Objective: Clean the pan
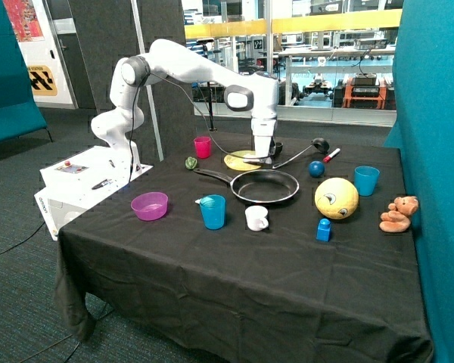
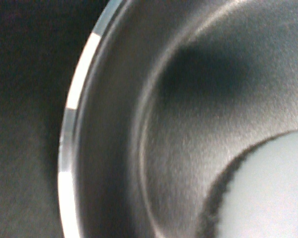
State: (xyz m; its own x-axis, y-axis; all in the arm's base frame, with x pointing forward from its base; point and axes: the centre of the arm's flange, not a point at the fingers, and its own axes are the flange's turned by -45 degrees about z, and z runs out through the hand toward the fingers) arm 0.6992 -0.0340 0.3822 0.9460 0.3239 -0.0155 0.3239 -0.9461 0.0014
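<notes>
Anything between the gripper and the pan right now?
A pale grey object, it seems. The gripper hangs low at the pan's far rim, by the yellow plate; the wrist view shows it at lower right, and pan rim and inner surface close up.

The pan (image 1: 266,186) had a dark, faintly grainy satin interior and a bright polished metal rim. A matt black cloth (image 1: 234,265) draped the table; the blue cup (image 1: 213,212) looked like smooth glossy plastic
</notes>
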